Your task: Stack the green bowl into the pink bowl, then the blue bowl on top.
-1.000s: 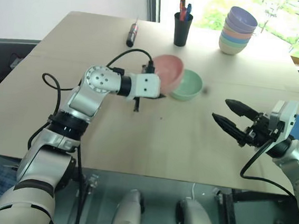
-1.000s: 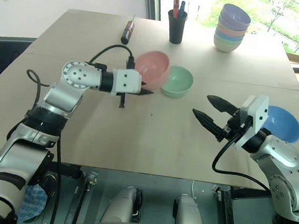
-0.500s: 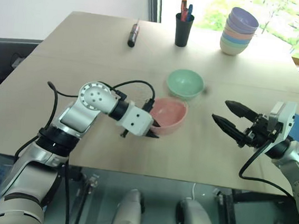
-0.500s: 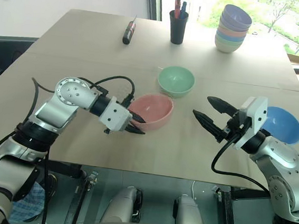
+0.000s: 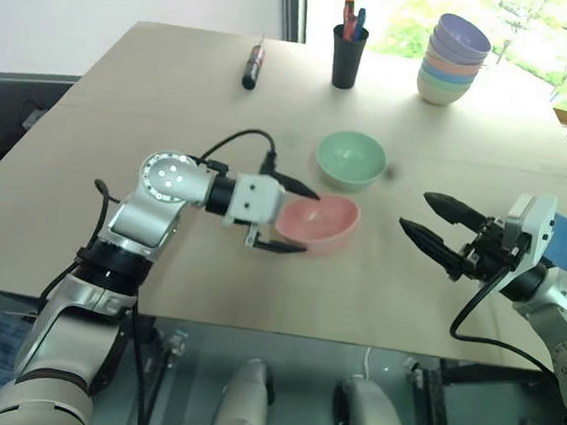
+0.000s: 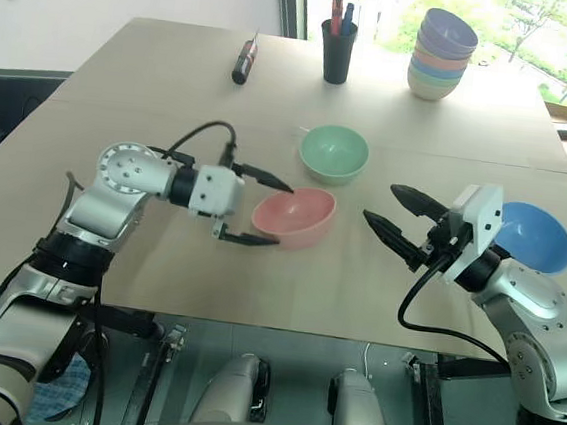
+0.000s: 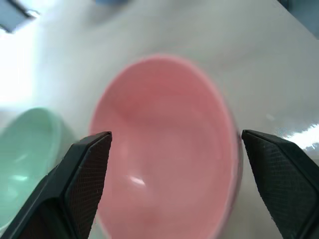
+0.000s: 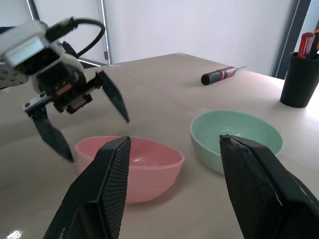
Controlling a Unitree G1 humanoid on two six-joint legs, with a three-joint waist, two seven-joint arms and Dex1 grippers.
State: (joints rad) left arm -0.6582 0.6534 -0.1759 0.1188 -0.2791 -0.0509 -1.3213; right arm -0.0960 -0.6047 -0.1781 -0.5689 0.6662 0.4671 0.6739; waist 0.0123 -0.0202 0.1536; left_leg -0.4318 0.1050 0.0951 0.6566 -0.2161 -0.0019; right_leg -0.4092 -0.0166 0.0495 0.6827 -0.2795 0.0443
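While the pink bowl (image 6: 294,215) sits on the table (image 6: 125,87), the left gripper (image 6: 261,210) is wide open around its left edge. Just beyond sits the green bowl (image 6: 334,153). The right gripper (image 6: 392,217) hangs open and empty, near the blue bowl (image 6: 534,237).

Head stereo looks down over table (image 5: 176,82); both wrist views, close, share pink bowl (image 8: 134,164)

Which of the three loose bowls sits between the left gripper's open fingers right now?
The pink bowl, resting on the table. The green bowl sits just behind it, and the blue bowl lies far off behind the right gripper.
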